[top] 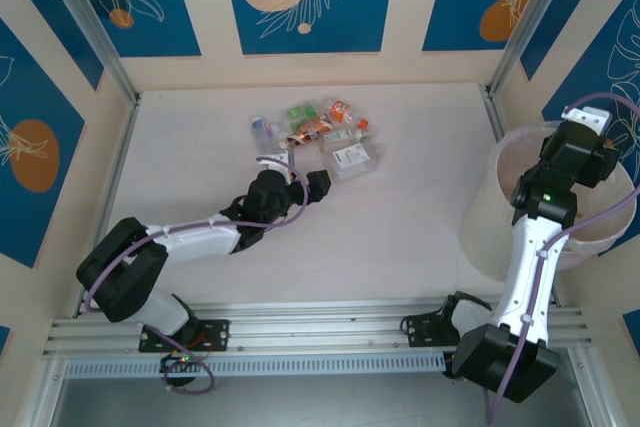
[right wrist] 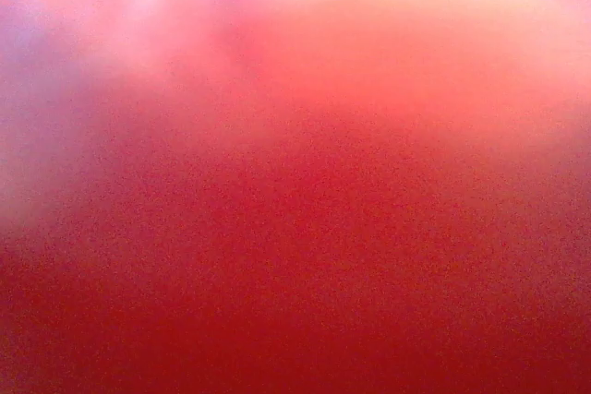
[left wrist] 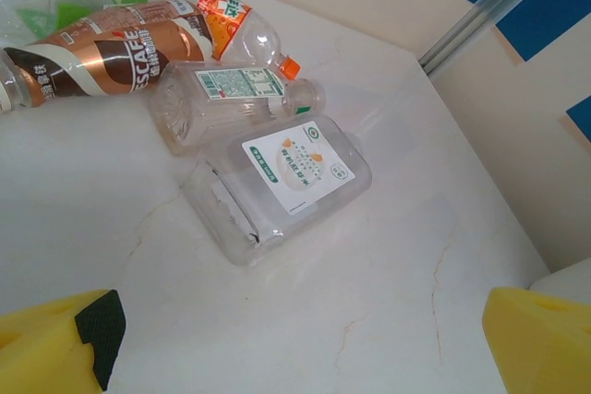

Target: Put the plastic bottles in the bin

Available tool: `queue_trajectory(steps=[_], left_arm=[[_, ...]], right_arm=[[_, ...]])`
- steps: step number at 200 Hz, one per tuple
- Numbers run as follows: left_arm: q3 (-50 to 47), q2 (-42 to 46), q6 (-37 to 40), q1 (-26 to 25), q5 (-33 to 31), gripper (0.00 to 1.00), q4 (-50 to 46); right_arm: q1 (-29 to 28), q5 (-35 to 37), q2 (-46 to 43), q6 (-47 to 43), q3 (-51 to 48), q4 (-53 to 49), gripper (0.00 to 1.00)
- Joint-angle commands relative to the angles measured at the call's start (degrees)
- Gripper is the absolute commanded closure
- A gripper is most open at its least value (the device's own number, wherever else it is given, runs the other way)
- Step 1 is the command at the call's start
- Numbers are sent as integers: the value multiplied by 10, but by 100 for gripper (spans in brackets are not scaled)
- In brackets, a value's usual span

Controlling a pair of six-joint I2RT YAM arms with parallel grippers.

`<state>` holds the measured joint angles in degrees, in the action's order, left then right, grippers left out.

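Lying just beyond the wide-spread left tool (top: 296, 173), the plastic bottles (top: 325, 137) cluster together.

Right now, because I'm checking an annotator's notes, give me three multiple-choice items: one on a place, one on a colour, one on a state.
1. Where does the large round translucent white plastic bin stand?
A. at the table's right edge
B. at its far left corner
C. at its middle

2. The label on the clear flat squarish plastic bottle nearest the left gripper is mainly:
A. blue
B. white
C. black

3. The left gripper's jaws are:
A. shut on a bottle
B. shut on nothing
C. open and empty

Answers: 1 A, it stands far right in the top view; 2 B, white in the left wrist view; 3 C, yellow fingers wide apart, nothing between.
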<state>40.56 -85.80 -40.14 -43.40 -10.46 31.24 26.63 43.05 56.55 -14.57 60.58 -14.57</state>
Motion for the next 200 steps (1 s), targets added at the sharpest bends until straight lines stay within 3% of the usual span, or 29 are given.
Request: queue_trajectory(steps=[1, 25, 36, 97, 145, 200], left_arm=[[17, -8, -7, 7, 12, 0, -2], [12, -8, -13, 8, 12, 0, 1], [11, -8, -13, 8, 11, 0, 1], [5, -5, -14, 9, 9, 0, 3], [0, 3, -19, 15, -3, 0, -13], [29, 13, -31, 57, -14, 0, -132]], right_arm=[[5, -9, 13, -2, 2, 25, 38], [4, -33, 12, 52, 36, -31, 26], [3, -58, 6, 69, 47, -49, 0], [-7, -94, -1, 118, 76, -97, 0], [-20, -157, -7, 227, 98, -139, 1], [-43, -439, -71, 337, 76, -89, 0]])
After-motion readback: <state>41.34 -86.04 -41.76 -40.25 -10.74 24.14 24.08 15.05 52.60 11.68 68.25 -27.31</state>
